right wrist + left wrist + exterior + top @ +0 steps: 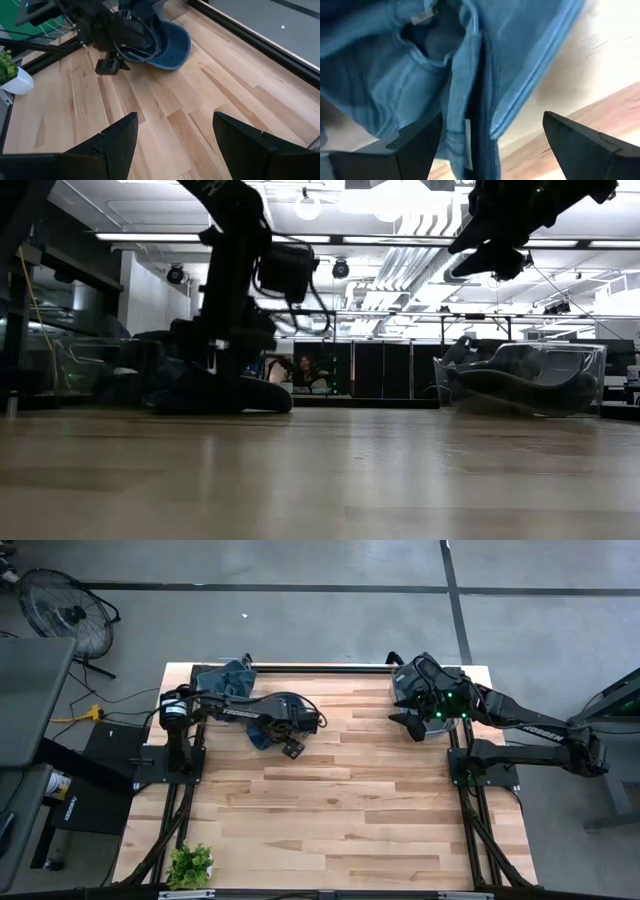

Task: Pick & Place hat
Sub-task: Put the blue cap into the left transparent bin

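The blue hat [285, 705] is lying on the counter [350, 810], upper middle of the high view. The left claw [277, 732] is being held wide open around its fabric, gripping nothing; closing comes next. The right claw [410, 725] is waiting open, upper right.

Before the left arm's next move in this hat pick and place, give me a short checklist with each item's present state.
1. Left gripper open: ok, fingers spread.
2. Blue denim hat on the table: ok, lying on the wood.
3. Hat fabric between the left fingers: ok in the left wrist view.
4. Hat free of all finger contact: cannot tell.
5. Right gripper open, holding nothing: ok.
6. Right arm away from the hat: ok.
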Tool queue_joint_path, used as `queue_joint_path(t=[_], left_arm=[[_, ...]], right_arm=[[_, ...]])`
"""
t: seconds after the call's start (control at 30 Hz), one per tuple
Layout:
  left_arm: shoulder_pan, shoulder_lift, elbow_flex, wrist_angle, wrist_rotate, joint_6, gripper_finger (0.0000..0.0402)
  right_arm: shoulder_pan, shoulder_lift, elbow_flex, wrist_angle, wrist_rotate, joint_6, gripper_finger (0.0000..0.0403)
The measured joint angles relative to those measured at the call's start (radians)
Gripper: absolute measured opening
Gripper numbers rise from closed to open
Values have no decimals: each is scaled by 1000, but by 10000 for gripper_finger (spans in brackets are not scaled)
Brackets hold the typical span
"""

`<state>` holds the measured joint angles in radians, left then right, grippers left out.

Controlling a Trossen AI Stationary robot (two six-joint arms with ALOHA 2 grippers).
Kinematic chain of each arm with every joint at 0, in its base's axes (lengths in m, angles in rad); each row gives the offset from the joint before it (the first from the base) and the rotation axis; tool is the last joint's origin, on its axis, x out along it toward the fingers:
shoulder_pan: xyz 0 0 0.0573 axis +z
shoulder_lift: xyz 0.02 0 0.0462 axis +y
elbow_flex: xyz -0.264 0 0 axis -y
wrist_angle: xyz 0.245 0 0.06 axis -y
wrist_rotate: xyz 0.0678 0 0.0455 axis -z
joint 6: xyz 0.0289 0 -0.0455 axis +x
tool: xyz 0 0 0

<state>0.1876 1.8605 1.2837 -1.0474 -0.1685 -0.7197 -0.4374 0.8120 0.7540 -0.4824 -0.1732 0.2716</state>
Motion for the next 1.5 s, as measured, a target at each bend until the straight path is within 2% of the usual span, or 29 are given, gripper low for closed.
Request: queue_joint_path(t=[0.27, 0.4, 0.53, 0.7, 0.87, 0.93, 1.07, 1.17, 1.23, 1.33, 1.5], left_arm=[[2, 22, -2, 36, 1, 10, 340], [2, 22, -2, 64, 1, 7, 311], [2, 22, -2, 69, 1, 8, 255], [2, 22, -2, 77, 9, -28, 160], [2, 22, -2, 113, 72, -74, 39], [2, 22, -2, 173, 136, -75, 14], [2, 22, -2, 394, 296, -117, 26], [1, 22, -2, 594, 341, -201, 13], [1, 22, -2, 706, 327, -282, 8], [2, 22, -1, 814, 263, -386, 26], [3, 22, -1, 867, 228, -403, 71]], right_arm=[[0, 0, 0, 0, 12, 16, 252], [0, 0, 0, 0, 10, 13, 252], [0, 0, 0, 0, 10, -9, 252], [0, 0, 0, 1, 17, -51, 252], [0, 0, 0, 1, 8, -68, 252], [0, 0, 0, 1, 7, -56, 252], [0, 0, 0, -25, -1, -46, 252], [0, 0, 0, -69, 2, -45, 252], [0, 0, 0, -96, 5, -44, 252], [0, 0, 0, -131, 7, -44, 252], [0, 0, 0, -142, 6, -44, 252]])
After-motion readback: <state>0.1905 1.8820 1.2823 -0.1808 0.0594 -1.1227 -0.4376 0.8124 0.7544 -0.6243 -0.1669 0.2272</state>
